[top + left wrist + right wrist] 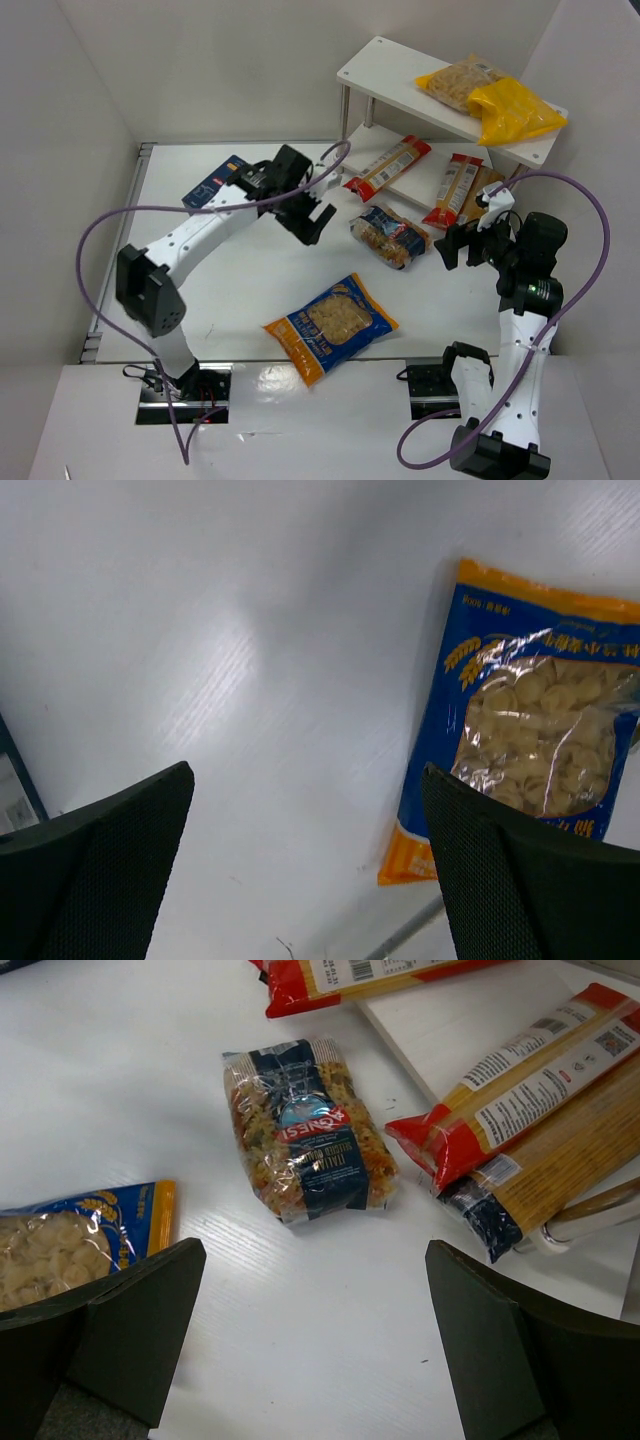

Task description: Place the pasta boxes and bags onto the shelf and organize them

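Note:
The white two-tier shelf [385, 62] stands at the back right. Two yellow pasta bags [490, 95] lie on its top board. Red-and-clear spaghetti bags [388, 167] [453, 190] lie on the lower board [460, 1030]. The clear blue-labelled bag [392, 238] [305, 1130] lies on the table before the shelf. The orange-and-blue bag [330, 325] [530, 720] lies at the table's front edge. The dark blue box [213, 182] lies behind the left arm. My left gripper [313, 222] [310, 860] is open and empty above bare table. My right gripper [460, 250] [310, 1340] is open and empty, right of the blue-labelled bag.
A darker spaghetti bag [560, 1165] lies beside the red one [520, 1080] at the lower board's right edge. White walls enclose the table on the left, back and right. Purple cables loop over both arms.

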`<state>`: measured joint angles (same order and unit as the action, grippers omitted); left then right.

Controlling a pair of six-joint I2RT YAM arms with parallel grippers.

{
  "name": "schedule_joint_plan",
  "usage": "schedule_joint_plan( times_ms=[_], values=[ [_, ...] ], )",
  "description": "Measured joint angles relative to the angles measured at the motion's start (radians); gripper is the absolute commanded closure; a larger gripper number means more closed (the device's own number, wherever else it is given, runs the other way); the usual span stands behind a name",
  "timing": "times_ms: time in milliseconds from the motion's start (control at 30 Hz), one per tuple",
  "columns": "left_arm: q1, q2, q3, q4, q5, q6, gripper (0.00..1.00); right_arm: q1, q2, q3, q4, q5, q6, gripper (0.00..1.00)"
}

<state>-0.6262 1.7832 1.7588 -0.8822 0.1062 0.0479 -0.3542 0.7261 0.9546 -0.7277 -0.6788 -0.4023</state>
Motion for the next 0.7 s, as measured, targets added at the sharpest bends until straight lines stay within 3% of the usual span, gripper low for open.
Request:
schedule_joint_plan(
  times_ms=[167,400,567,700],
  values=[
    [0.079,-0.2,-0.28,0.098,0.0,-0.055,0.0,0.001,0.021,0.0,0.0,-0.018,0.0,0.0],
    [0.3,-0.45,-0.557,0.278,-0.002,-0.147,0.0,0.081,0.098,0.0,0.001,-0.01,0.013,0.0],
    [0.512,-0.648,-0.698,0.364,0.014,-0.158,0.0,0.361,0.237,0.0,0.043,0.145,0.086,0.0],
    [0.586,-0.735,-0.766,0.375,0.036,-0.148,0.0,0.505,0.386,0.0,0.074,0.275,0.142,0.0]
  ],
)
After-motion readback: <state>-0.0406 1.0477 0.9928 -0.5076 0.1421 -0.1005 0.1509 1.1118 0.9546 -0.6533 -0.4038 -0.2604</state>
